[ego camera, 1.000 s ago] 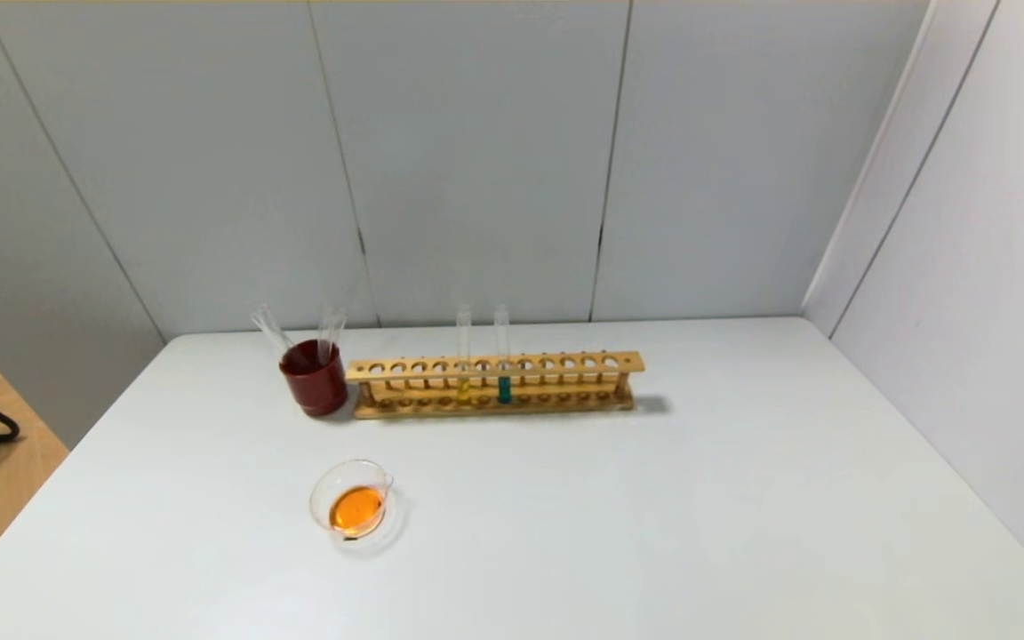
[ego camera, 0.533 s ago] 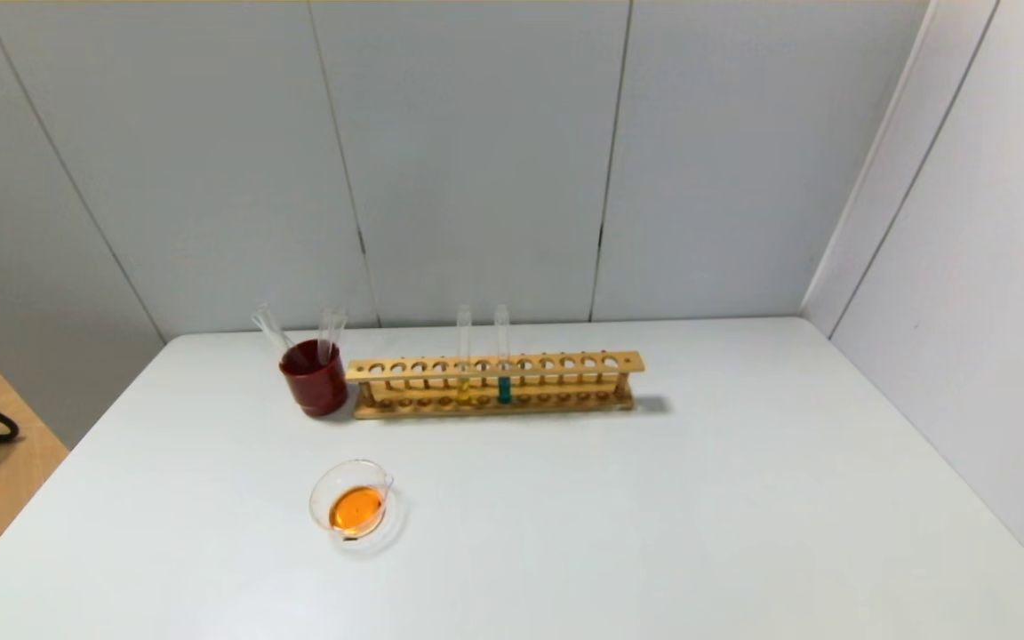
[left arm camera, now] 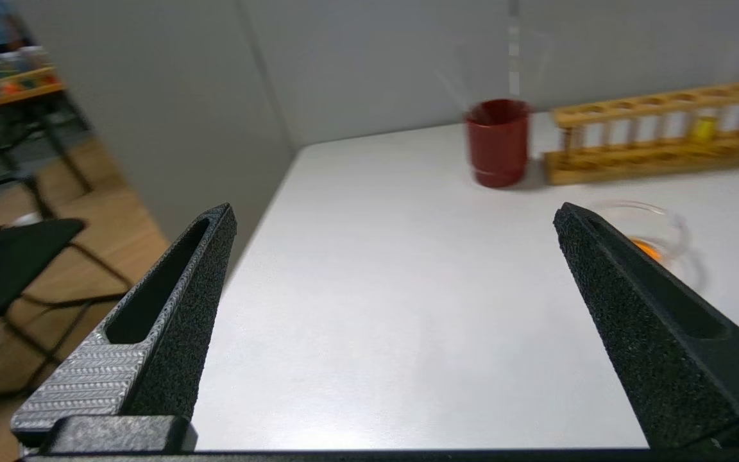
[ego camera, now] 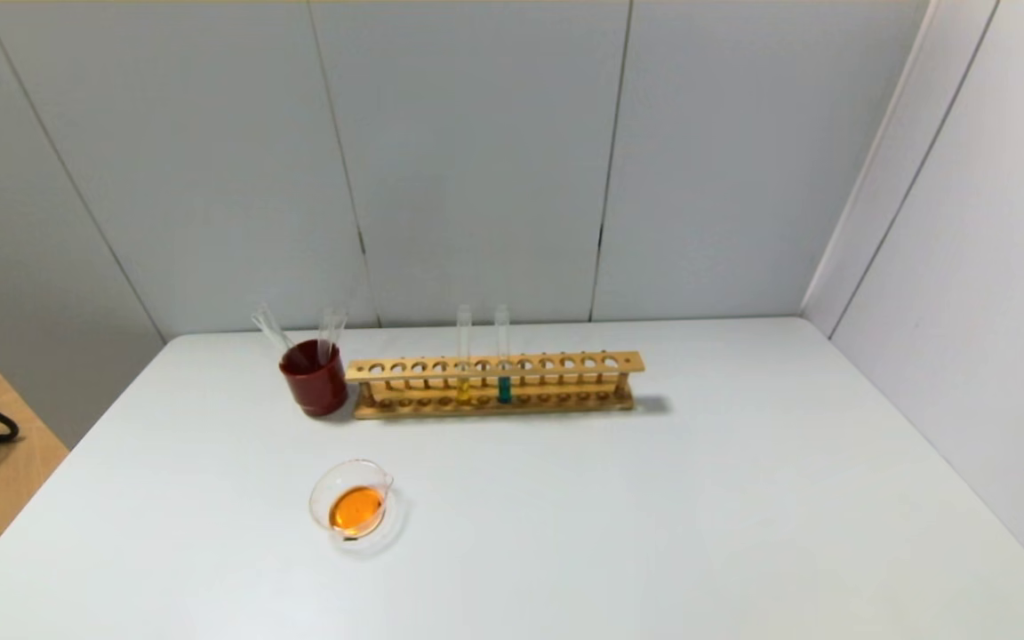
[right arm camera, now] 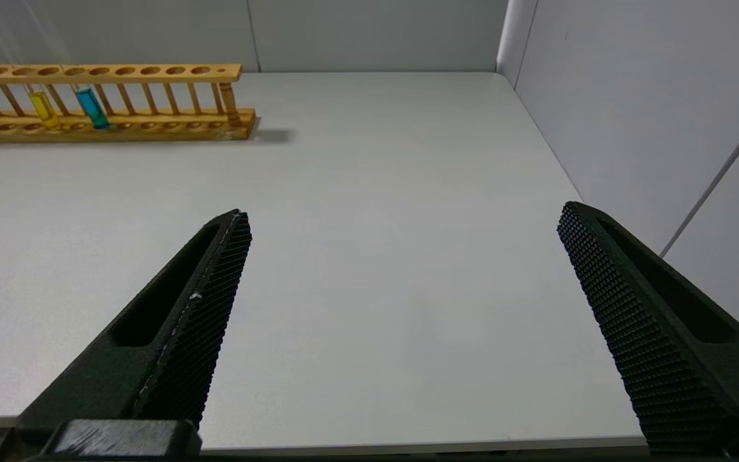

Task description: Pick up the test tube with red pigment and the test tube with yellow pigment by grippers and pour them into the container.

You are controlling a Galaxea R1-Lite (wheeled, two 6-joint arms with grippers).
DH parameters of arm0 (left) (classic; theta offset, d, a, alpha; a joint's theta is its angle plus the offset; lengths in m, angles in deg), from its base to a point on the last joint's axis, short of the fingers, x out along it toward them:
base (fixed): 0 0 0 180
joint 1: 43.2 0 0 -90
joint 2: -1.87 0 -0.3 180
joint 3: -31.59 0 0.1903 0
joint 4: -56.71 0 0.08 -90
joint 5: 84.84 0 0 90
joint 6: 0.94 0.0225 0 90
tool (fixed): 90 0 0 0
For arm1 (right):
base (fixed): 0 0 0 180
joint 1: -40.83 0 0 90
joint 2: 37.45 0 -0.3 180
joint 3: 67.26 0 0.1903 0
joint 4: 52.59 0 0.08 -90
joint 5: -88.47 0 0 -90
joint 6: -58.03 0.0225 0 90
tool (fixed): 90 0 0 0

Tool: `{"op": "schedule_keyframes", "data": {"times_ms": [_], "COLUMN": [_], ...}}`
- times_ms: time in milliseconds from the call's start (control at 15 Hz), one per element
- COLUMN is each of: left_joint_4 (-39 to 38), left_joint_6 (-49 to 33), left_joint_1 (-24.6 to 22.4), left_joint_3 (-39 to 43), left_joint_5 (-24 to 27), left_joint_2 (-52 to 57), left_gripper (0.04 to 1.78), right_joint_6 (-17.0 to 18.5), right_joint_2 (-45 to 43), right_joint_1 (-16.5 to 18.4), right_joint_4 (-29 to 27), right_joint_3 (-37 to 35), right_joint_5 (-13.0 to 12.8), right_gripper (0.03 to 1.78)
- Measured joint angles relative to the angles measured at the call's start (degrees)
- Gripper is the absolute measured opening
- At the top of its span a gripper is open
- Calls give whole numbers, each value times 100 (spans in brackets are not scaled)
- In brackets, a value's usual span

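Left gripper [left arm camera: 395, 215]: jaws wide apart, empty, at the table's [ego camera: 654, 516] near left edge.
Right gripper [right arm camera: 401, 215]: jaws wide apart, empty, at the near right edge.
Container [ego camera: 352, 504]: near left; holds orange liquid (judged: both pours done).
Dark red cup [ego camera: 314, 377]: far left; two emptied tubes [ego camera: 332, 333] leaning inside, apparently the red and yellow ones.
Wooden rack [ego camera: 494, 384]: far centre; duller yellow tube [ego camera: 464, 356] and teal tube [ego camera: 503, 354] upright.
Left to do: seemingly nothing.

No legible text or labels anywhere.
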Motion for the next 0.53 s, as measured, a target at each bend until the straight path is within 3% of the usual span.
{"op": "schedule_keyframes", "data": {"times_ms": [200, 533], "left_joint_4": [890, 901], "left_joint_6": [-258, -323], "left_joint_1": [5, 9], "left_joint_3": [-17, -15], "left_joint_5": [918, 962], "left_joint_2": [15, 17], "left_gripper": [175, 175], "right_joint_6": [0, 0], "right_joint_2": [0, 0], "right_joint_1": [2, 2], "right_joint_4": [-2, -2], "right_joint_3": [0, 0], "right_joint_5": [0, -2], "right_gripper": [175, 175]}}
